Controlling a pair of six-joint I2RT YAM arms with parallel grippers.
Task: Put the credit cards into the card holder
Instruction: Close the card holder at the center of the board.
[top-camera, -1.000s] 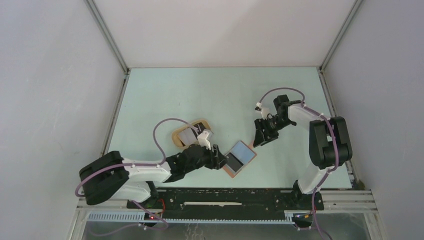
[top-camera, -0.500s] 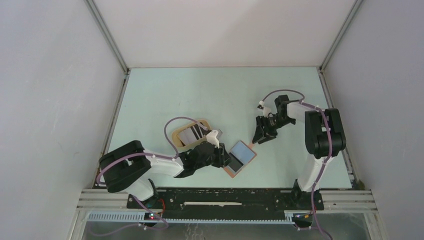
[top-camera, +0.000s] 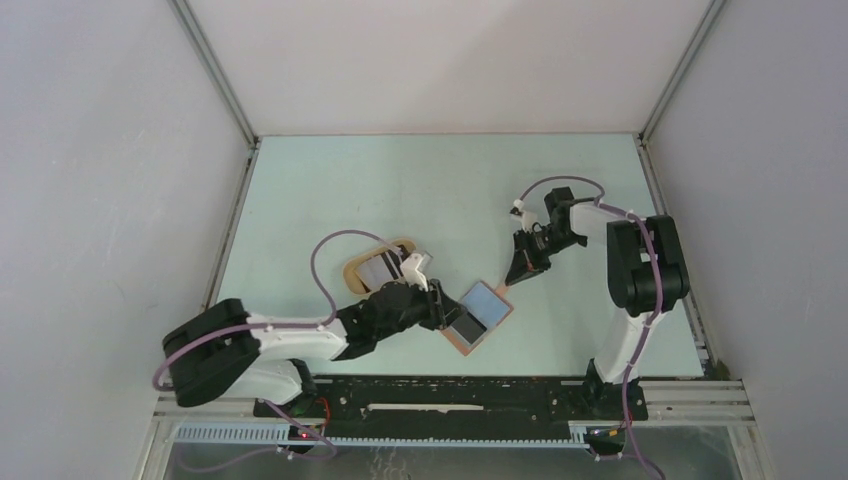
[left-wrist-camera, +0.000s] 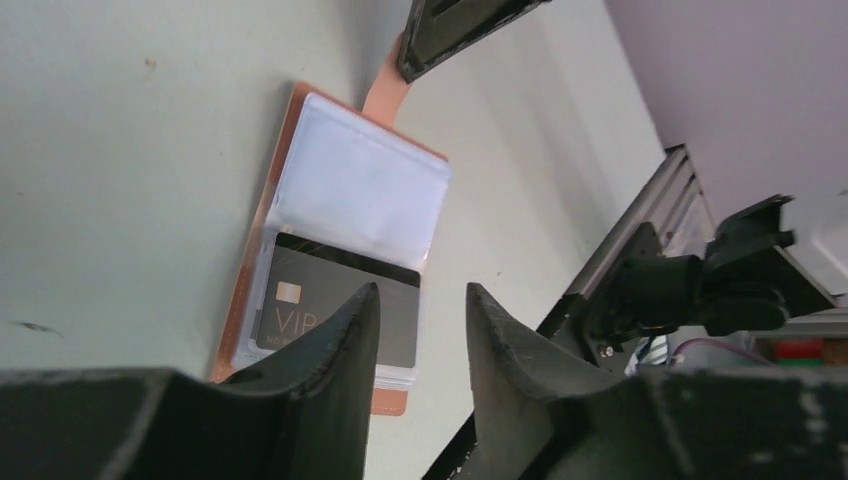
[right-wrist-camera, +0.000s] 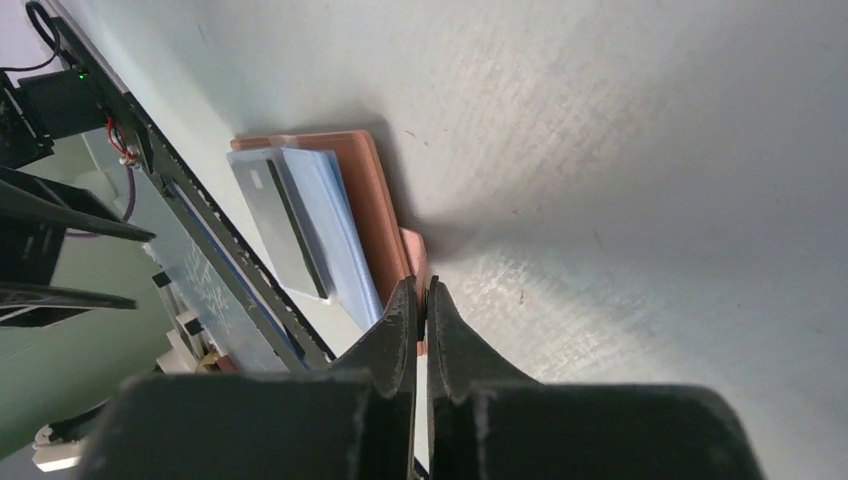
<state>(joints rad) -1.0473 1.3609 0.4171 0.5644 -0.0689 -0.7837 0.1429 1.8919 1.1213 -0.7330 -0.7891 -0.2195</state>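
Top external view: the left arm stretches low from lower left to frame centre. The left gripper (top-camera: 447, 312) is at the open holder's (top-camera: 487, 303) left edge, jaws narrowly parted and empty. The right arm is folded at the right. The right gripper (top-camera: 508, 280) angles down-left, pinched on the tab (right-wrist-camera: 414, 250). One black card (left-wrist-camera: 340, 295) sits in the holder's pocket. Other cards (top-camera: 378, 268) lie in the tray (top-camera: 350, 270), left of centre.
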